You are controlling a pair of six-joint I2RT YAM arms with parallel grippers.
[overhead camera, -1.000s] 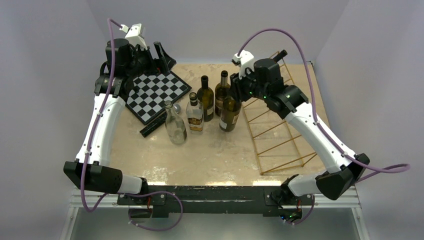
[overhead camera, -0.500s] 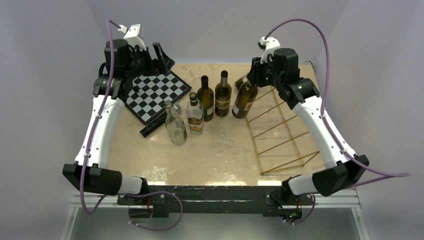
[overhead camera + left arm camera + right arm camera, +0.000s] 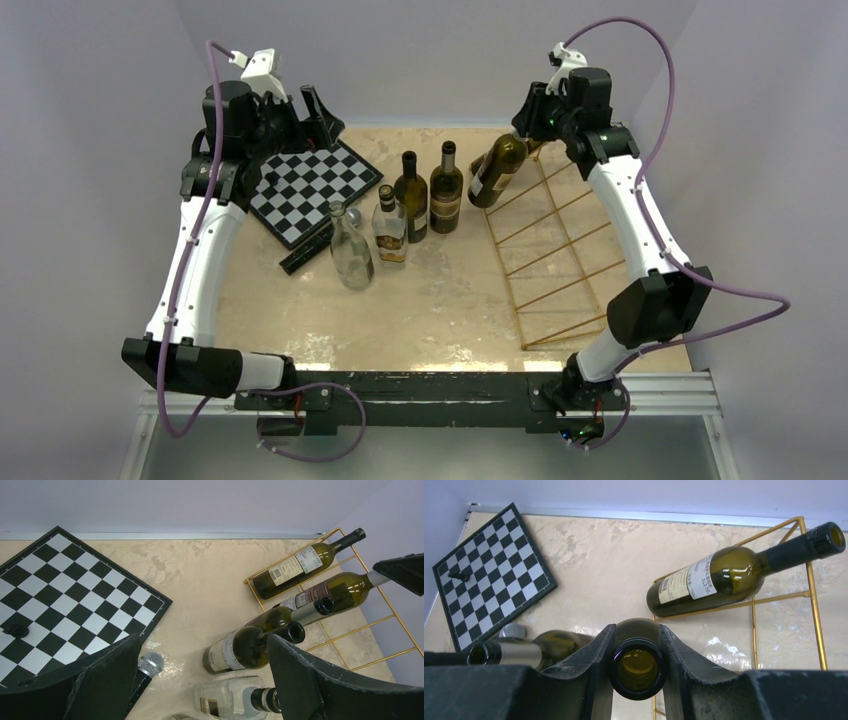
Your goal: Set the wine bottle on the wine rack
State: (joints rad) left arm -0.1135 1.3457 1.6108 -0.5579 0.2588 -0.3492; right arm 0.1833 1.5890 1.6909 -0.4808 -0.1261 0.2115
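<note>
A dark green wine bottle (image 3: 497, 168) hangs tilted, base low, over the far left end of the gold wire wine rack (image 3: 570, 286). My right gripper (image 3: 533, 133) is shut on its neck. In the right wrist view both fingers clamp the neck just under the open mouth (image 3: 637, 667). A second green bottle (image 3: 724, 577) lies on the rack's far slot (image 3: 809, 595). The left wrist view shows the held bottle (image 3: 345, 587) just in front of that one (image 3: 295, 570). My left gripper (image 3: 320, 110) hovers open and empty above the chessboard.
Two dark wine bottles (image 3: 411, 200) (image 3: 446, 190) stand at mid-table, left of the rack. Beside them are a clear square bottle (image 3: 389, 228) and a clear round one (image 3: 351, 250). A chessboard (image 3: 310, 185) and a black microphone (image 3: 305, 250) lie at the left.
My right arm has carried the bottle from beside the standing bottles back to the right, tipping it over the rack's far end. The left arm has barely moved.
</note>
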